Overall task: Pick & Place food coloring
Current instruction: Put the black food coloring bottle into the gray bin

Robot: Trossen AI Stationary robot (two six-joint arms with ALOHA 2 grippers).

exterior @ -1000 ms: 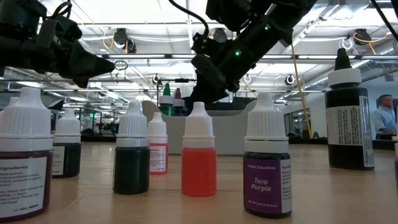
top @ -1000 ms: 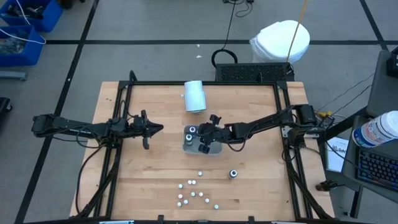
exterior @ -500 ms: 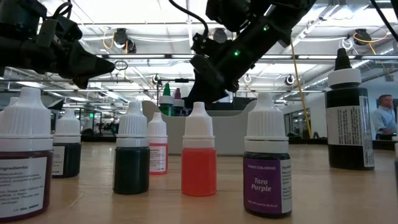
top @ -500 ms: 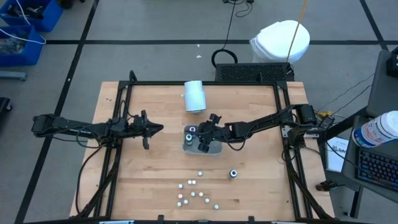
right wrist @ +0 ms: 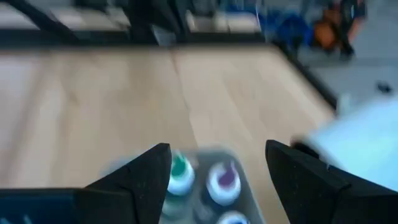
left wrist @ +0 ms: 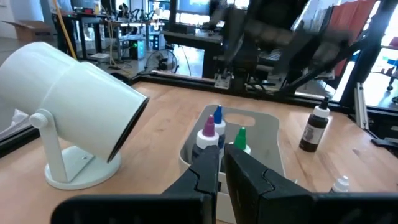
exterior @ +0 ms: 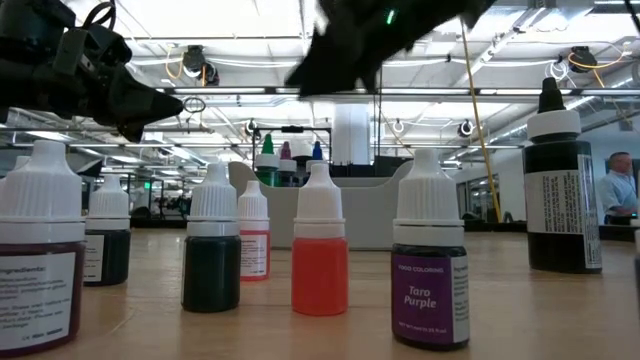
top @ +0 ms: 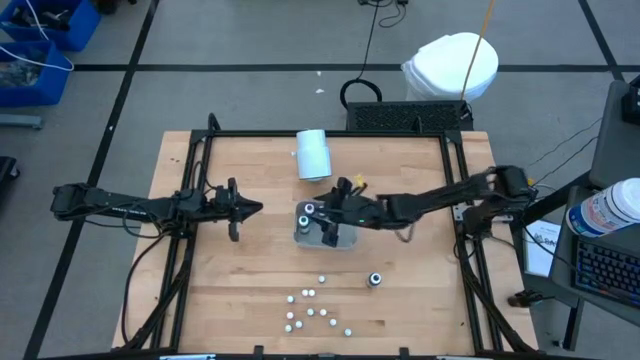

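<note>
From above, your right pincer (top: 330,222) hangs over the grey tray (top: 304,236), where three bottles (top: 309,210) stand; the other food coloring (top: 312,312) sits on the desk (top: 260,290) nearer the front, one dark bottle (top: 375,280) apart. The left pincer (top: 240,208) waits off to the side.

At desk level, the front bottles are tightly clustered; a careless descent could topple neighbours.

Your left wrist camera shows those fingers (left wrist: 208,171) closed on nothing.

Your right wrist camera shows fingers (right wrist: 146,171) spread wide, empty, well above the tray's caps; sideways drift would clear them.
</note>
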